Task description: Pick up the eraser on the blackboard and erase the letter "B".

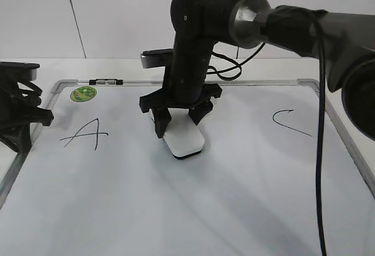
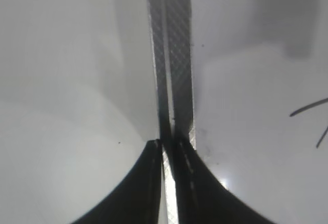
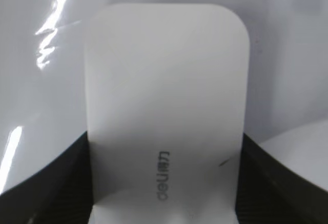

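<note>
The white eraser (image 1: 186,140) lies flat on the blackboard (image 1: 176,209), midway between the letters "A" (image 1: 85,134) and "C" (image 1: 290,122). My right gripper (image 1: 179,122) reaches in from the right and is shut on the eraser's far end. In the right wrist view the eraser (image 3: 164,96) fills the frame between the black fingers (image 3: 164,188). The letter "B" does not show; the eraser and arm cover the middle spot. My left gripper (image 1: 23,121) is shut and empty at the board's left edge, over the frame (image 2: 177,55).
A round green sticker (image 1: 83,94) sits at the board's far left corner. The grey frame (image 1: 345,133) runs around the board. Strokes of the "A" (image 2: 310,108) show at the right of the left wrist view. A white wall stands behind the table.
</note>
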Robot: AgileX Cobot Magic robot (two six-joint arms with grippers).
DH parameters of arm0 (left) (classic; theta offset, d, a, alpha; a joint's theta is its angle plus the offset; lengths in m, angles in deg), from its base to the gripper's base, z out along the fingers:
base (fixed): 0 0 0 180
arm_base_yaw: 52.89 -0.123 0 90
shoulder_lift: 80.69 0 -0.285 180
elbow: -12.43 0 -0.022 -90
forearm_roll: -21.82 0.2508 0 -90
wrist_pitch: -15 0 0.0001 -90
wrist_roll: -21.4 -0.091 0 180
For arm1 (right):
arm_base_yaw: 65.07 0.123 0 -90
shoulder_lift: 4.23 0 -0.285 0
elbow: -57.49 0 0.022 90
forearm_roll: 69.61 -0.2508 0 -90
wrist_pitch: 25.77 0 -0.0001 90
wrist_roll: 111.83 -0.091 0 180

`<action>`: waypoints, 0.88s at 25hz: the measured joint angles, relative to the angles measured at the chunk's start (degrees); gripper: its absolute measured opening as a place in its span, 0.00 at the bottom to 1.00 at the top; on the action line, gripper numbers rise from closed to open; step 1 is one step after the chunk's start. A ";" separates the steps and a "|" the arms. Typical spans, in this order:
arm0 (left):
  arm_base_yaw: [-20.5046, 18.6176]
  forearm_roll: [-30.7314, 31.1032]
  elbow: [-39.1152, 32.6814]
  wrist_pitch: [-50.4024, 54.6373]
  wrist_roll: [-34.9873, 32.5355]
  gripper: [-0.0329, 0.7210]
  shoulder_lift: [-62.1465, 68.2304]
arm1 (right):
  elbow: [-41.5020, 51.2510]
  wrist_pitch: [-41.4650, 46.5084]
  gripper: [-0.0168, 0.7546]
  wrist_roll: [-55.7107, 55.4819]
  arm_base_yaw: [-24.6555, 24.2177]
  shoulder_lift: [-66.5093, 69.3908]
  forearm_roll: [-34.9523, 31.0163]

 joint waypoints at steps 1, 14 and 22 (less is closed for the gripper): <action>0.00 0.00 0.00 0.00 0.00 0.11 0.00 | 0.00 0.00 0.71 0.00 -0.48 0.00 -0.13; 0.00 0.00 0.00 0.00 0.00 0.11 0.00 | 0.00 -0.02 0.71 -0.48 -13.77 0.00 2.76; 0.00 0.11 0.00 0.36 0.00 0.11 0.00 | 0.00 -0.35 0.71 -0.12 -8.89 0.00 3.59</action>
